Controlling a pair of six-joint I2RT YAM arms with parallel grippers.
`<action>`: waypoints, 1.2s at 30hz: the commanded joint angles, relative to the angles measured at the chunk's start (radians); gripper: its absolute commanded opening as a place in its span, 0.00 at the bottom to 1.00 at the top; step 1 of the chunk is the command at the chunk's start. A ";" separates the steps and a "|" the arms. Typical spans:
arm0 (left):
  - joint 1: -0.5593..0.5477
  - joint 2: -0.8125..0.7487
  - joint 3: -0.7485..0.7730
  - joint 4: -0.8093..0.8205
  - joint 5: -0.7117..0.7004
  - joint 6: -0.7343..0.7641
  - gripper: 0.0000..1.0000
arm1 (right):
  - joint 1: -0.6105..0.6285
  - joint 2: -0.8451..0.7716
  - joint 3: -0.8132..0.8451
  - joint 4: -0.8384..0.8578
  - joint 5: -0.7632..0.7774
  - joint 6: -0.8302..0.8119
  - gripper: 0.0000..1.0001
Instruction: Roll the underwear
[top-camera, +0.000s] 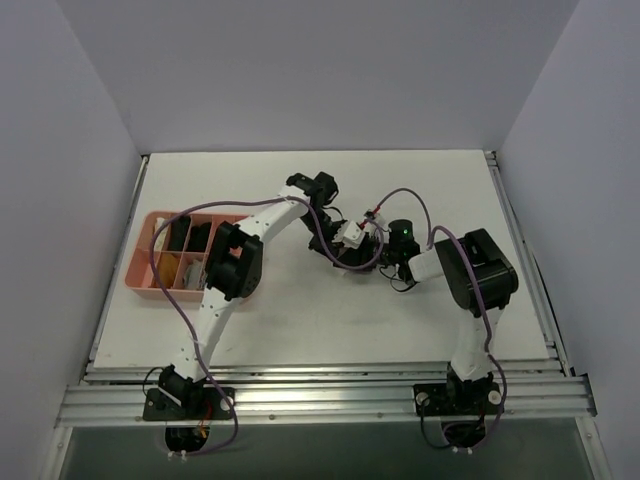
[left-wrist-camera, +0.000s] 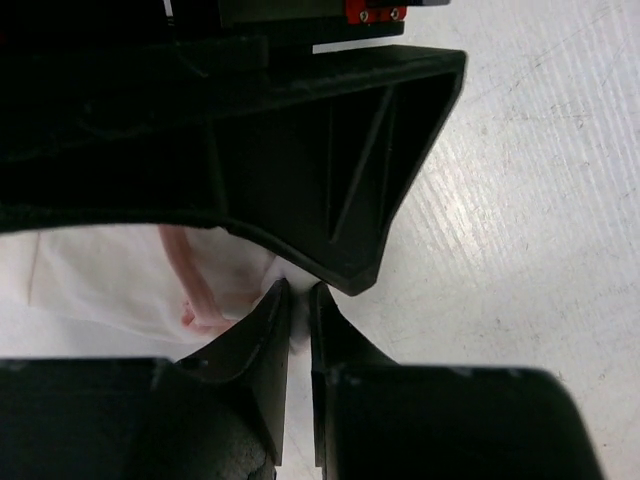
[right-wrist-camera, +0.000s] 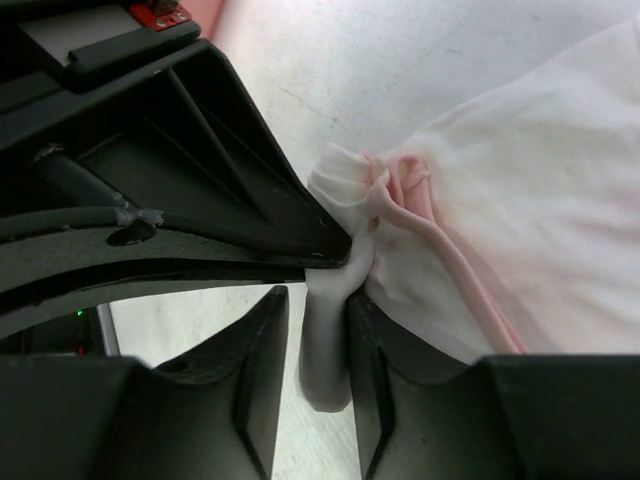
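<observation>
The underwear (right-wrist-camera: 540, 200) is a thin white garment with a pink edge trim, lying bunched on the pale table. In the left wrist view it (left-wrist-camera: 110, 280) shows at the left, and my left gripper (left-wrist-camera: 300, 292) is shut on a thin white corner of it. A fold of the cloth hangs between the fingers of my right gripper (right-wrist-camera: 316, 296), which stands open: one finger (right-wrist-camera: 262, 340) is clear of the fold, the other touches it. Seen from the top, both grippers (top-camera: 338, 248) (top-camera: 368, 248) meet tip to tip mid-table and hide most of the garment.
A pink compartment tray (top-camera: 138, 272) with black and beige rolled garments stands at the table's left, beside the left arm's elbow (top-camera: 236, 265). Grey walls close in the left, back and right. A metal rail (top-camera: 320, 395) runs along the near edge.
</observation>
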 joint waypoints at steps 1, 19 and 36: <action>-0.026 0.060 0.044 -0.234 0.043 0.083 0.11 | 0.008 -0.081 -0.039 -0.316 0.172 -0.091 0.28; -0.082 0.166 0.176 -0.342 0.036 -0.022 0.12 | -0.041 -0.606 -0.179 -0.565 0.646 -0.073 0.40; -0.076 0.030 -0.065 -0.374 0.043 -0.069 0.12 | 0.105 -0.200 0.072 -0.464 0.622 -0.094 0.29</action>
